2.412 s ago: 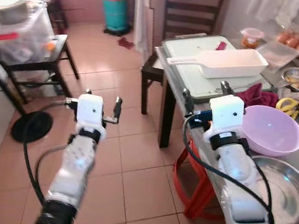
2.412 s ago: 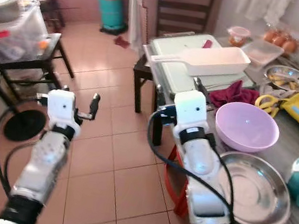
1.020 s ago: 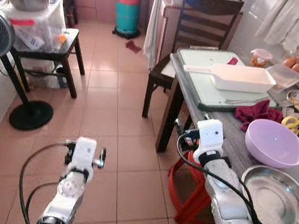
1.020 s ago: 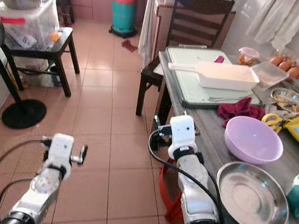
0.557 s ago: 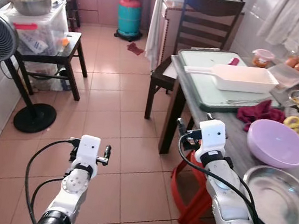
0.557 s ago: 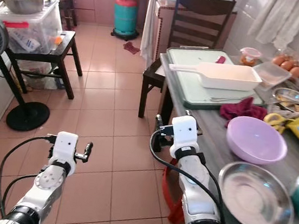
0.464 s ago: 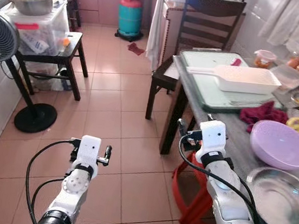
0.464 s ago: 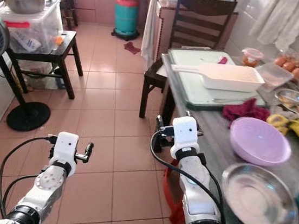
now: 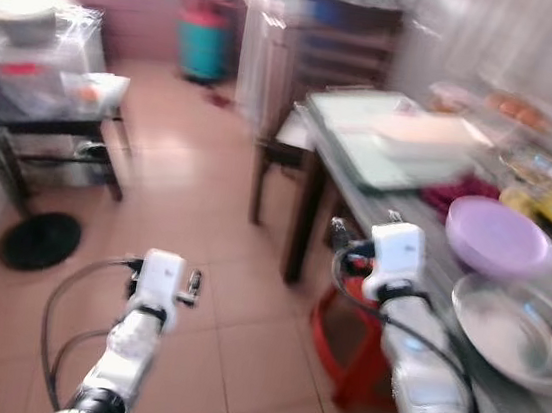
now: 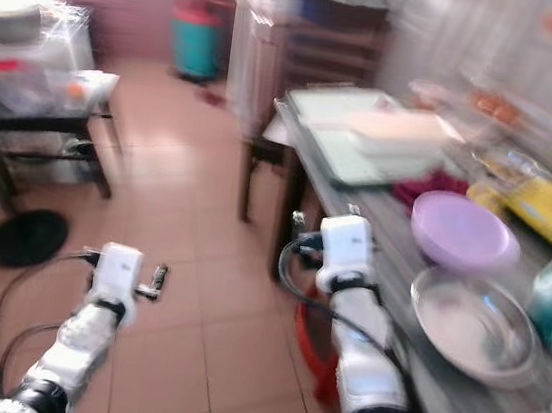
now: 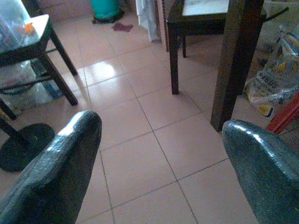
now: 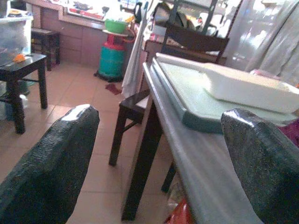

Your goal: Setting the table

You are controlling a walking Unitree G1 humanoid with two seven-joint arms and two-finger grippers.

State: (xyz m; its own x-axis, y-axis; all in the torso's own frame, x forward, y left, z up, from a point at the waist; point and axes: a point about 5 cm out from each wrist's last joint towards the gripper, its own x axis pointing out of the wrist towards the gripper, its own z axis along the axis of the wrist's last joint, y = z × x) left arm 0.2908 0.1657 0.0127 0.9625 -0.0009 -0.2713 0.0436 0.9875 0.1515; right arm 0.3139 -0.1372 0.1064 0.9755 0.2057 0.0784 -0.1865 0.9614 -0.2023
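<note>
Open passage: terracotta tiled floor, bare through the middle of the room, between the furniture at left and the long grey-topped table at right.

Left side, far: low black side table carrying a clear plastic storage box. Nearer: round black fan base on the tiles.

Far end: teal gas cylinder against the wall; dark wooden chair drawn up at the table's far end.

Table top, far to near: pale green tray under a white rectangular dish, lilac plastic bowl, round steel pan. The near-left table edge has pale utensils on it.

Beneath table: red stool beside the dark table leg.
</note>
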